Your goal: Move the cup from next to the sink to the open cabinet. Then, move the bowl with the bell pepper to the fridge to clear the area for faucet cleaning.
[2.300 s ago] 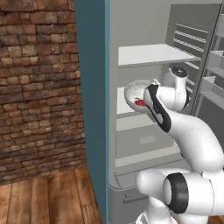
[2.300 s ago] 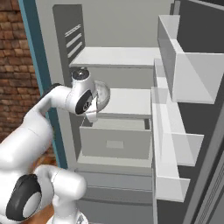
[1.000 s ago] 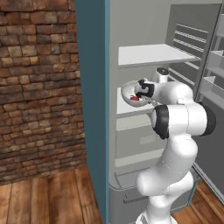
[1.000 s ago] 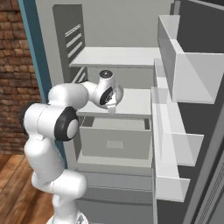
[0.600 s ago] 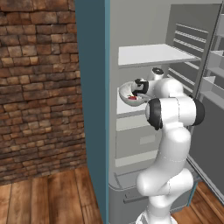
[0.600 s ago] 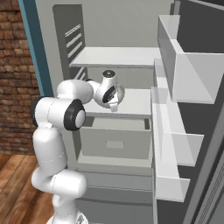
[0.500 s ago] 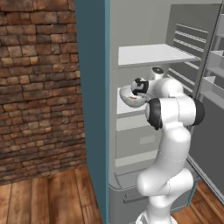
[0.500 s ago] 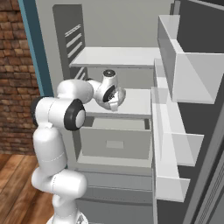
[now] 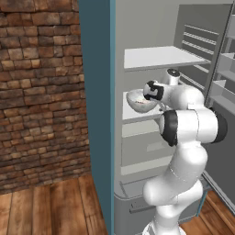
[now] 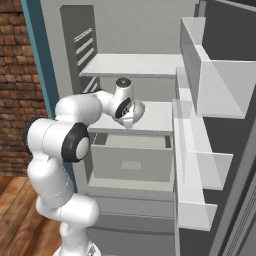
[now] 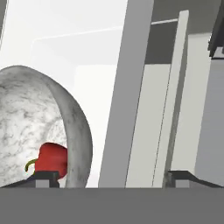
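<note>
Gripper (image 11: 113,177) jaws stand wide apart in the hand view, 1 dark tip low at each side, with nothing clamped between them; the bowl's (image 11: 41,131) rim curves past the left tip, so the hand looks released. In the left base view the gripper (image 9: 148,93) sits right at the bowl's (image 9: 139,99) near edge, and whether a finger touches the rim I cannot tell. The bowl rests on the fridge's (image 9: 151,59) middle shelf (image 10: 155,118), near its front edge, with the bell pepper (image 11: 51,159) lying red inside it against the wall nearest the hand.

Judging from this, the placing is done and the step in hand is getting the hand clear. To do it well, the jaws should be kept fully spread and drawn straight back along the line of the fingers, away from the rim, not sideways, since a sideways sweep could catch the rim and drag or tip the bowl off the shelf front. The upper shelf (image 9: 160,57) hangs close above the wrist, so any lifting should wait until the hand is outside the fridge.
</note>
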Robot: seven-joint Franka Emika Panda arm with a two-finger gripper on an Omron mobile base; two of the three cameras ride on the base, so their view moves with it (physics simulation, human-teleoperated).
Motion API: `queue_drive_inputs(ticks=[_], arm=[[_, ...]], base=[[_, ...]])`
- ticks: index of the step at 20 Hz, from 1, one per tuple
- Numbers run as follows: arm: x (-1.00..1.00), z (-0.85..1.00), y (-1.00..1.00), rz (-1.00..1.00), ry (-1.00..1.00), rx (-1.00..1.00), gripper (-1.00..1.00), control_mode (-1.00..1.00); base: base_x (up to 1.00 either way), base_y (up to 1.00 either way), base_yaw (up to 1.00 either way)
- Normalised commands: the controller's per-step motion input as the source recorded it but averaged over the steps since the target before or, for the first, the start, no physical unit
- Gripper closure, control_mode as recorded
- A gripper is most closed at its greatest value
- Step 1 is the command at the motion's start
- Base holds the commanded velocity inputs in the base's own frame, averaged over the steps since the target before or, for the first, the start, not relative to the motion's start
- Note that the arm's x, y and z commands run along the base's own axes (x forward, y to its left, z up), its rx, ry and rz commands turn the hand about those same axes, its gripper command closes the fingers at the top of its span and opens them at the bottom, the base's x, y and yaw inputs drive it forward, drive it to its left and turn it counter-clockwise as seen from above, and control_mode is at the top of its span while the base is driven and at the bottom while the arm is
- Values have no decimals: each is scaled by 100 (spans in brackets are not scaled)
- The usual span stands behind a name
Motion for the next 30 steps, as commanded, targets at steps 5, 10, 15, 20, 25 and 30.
queue_drive_inputs(ticks=[5, 10, 15, 20, 25, 30], arm=[[-100, 1, -1, -14, -6, 2, -100, -100], [-100, 3, 15, -6, -10, 0, -100, -100], [0, 0, 0, 0, 0, 0, -100, 100], [0, 0, 0, 0, 0, 0, -100, 100], [0, 0, 0, 0, 0, 0, -100, 100], [0, 0, 0, 0, 0, 0, -100, 100]], base=[[0, 0, 0], [0, 0, 0], [-100, 27, -19], [-100, 27, -37], [-100, 34, -71], [-97, 35, -77]])
